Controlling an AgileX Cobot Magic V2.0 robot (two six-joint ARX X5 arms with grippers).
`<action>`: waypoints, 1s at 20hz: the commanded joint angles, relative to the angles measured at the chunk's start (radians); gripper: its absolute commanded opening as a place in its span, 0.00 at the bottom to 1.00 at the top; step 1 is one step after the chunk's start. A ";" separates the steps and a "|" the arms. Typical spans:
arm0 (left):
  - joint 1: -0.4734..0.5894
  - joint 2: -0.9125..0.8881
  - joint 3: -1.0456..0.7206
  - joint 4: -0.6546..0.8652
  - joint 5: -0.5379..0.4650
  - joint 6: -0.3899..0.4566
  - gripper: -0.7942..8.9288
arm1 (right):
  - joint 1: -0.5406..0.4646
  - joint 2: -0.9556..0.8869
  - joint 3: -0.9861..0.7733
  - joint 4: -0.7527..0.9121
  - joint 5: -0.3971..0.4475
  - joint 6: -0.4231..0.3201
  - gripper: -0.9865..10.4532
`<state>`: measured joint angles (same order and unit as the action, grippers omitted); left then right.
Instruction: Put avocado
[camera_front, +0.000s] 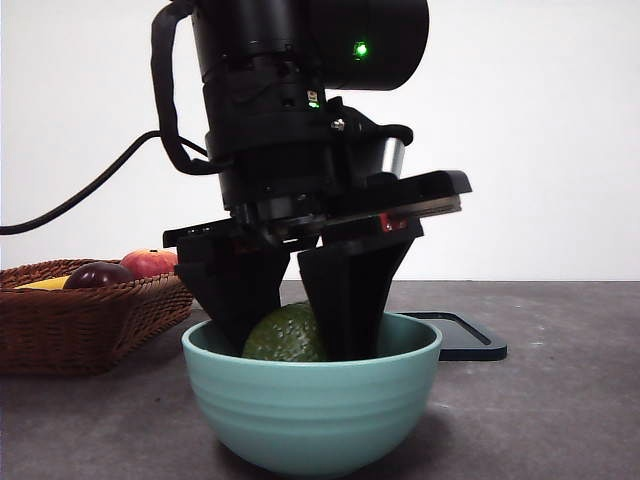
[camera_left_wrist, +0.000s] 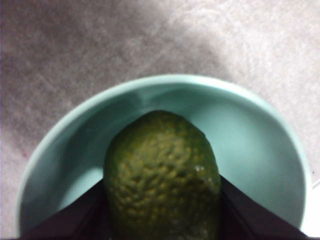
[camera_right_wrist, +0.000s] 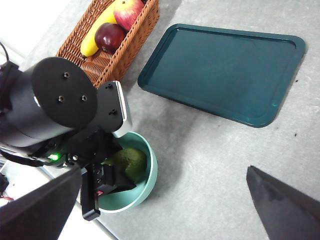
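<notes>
One avocado (camera_left_wrist: 162, 180) sits down inside the teal bowl (camera_front: 312, 400), pinched between the two black jaws of the left gripper (camera_front: 290, 325), which press its flanks from either side. Its long axis runs out ahead of the jaws toward the bowl's far wall. I'd guess the jaws need only part and lift straight up. Over the bare bench (camera_right_wrist: 210, 165), the right gripper (camera_right_wrist: 160, 210) hangs well apart, jaws spread wide, near the dark tray (camera_right_wrist: 225, 70). A basket (camera_front: 80, 320) of fruit stands beside.
</notes>
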<state>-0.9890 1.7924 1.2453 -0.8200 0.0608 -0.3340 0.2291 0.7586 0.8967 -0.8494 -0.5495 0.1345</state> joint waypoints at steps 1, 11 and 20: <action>-0.013 0.018 0.023 0.000 -0.002 -0.020 0.41 | 0.005 0.004 0.019 0.003 -0.001 -0.011 0.57; -0.027 -0.035 0.144 -0.065 -0.003 -0.022 0.56 | 0.005 0.004 0.019 0.003 -0.002 -0.011 0.57; -0.032 -0.369 0.160 -0.206 -0.167 0.008 0.66 | 0.005 0.004 0.019 0.003 -0.001 -0.011 0.57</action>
<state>-1.0103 1.4273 1.3842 -1.0279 -0.0944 -0.3470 0.2291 0.7589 0.8970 -0.8497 -0.5495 0.1345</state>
